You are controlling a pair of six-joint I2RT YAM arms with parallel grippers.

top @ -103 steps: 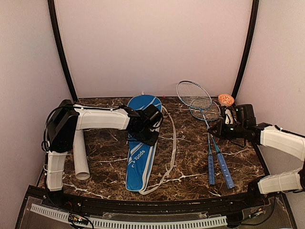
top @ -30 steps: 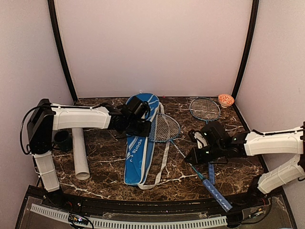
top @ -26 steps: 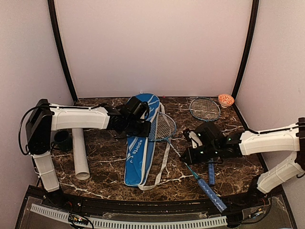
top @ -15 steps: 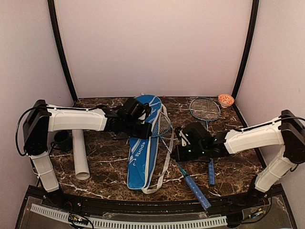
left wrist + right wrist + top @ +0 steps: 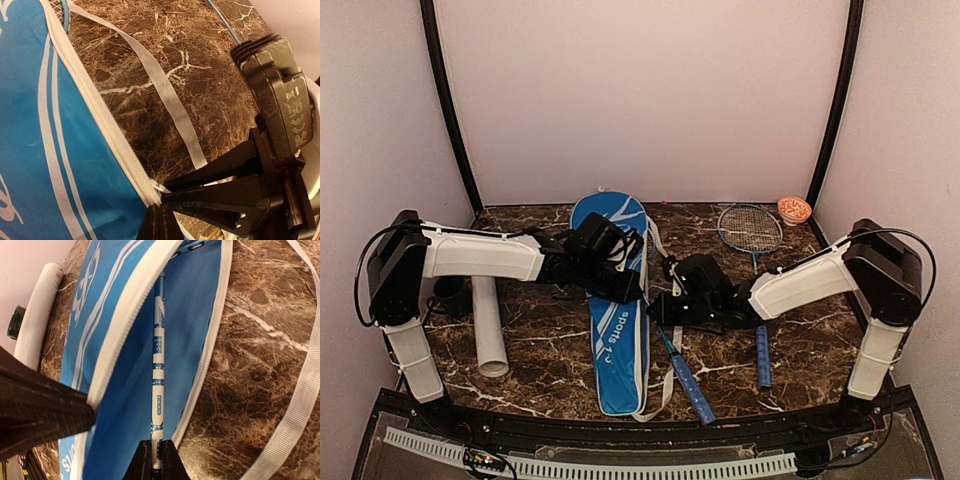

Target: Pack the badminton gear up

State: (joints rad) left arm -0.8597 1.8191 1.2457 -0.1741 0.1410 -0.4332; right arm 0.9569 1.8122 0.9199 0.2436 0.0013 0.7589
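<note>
Whereas a moment ago the head of the first racket (image 5: 686, 380) lay across the cover's edge, the right gripper (image 5: 665, 305), fingers narrowed onto the thin shaft, has now slid that head partly inside the blue racket cover (image 5: 620, 350), whose upper flap the left gripper (image 5: 628, 288) holds pinched and lifted (the zip mouth gapes in the right wrist view). So this racket looks about half packed, with the second racket (image 5: 751, 232) waiting well to the right. Its long axis runs nearly along the cover's: head toward the far side, partly inside; blue handle poking out toward the near edge, slightly rightward.
</note>
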